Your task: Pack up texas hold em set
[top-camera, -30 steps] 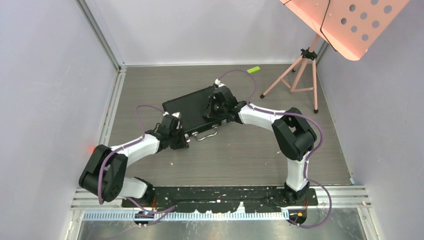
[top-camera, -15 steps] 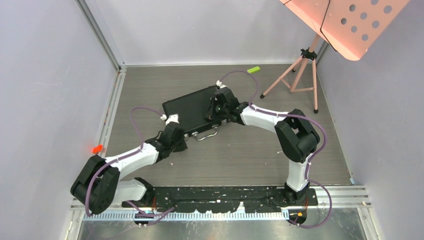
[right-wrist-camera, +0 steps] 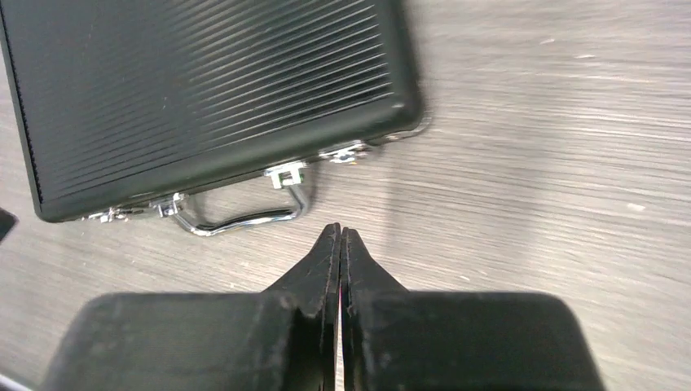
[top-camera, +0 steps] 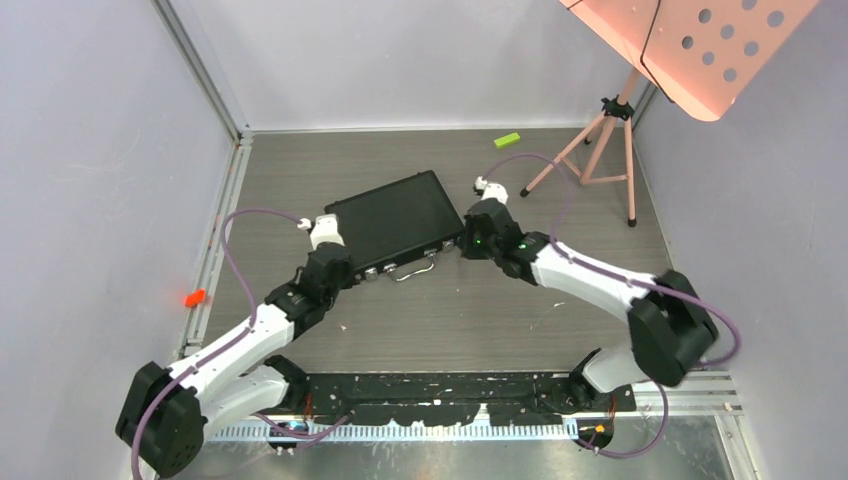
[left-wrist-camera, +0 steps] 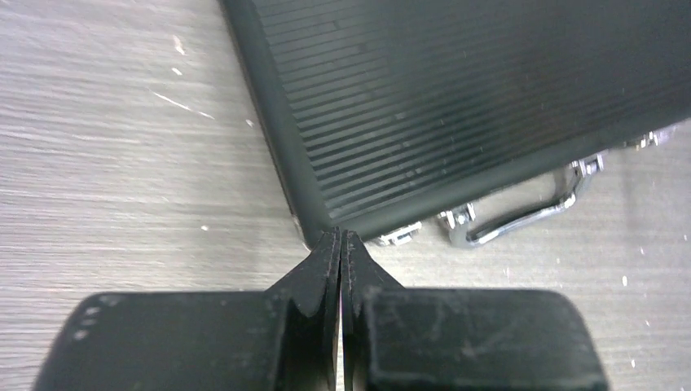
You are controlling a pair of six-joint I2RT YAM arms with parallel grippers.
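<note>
Tabletop (top-camera: 480, 320) of grey wood-grain, pale walls (top-camera: 400, 60); left claw (left-wrist-camera: 340, 238), right claw (right-wrist-camera: 340, 233) pressed together.

The briefcase (left-wrist-camera: 489, 98) is matt black with a finely ribbed lid; its handle (right-wrist-camera: 244, 221) and latches (right-wrist-camera: 285, 173) are shiny chrome metal. The bench (right-wrist-camera: 530, 122) has a grey, wood-grain, lightly scuffed matt surface.
</note>
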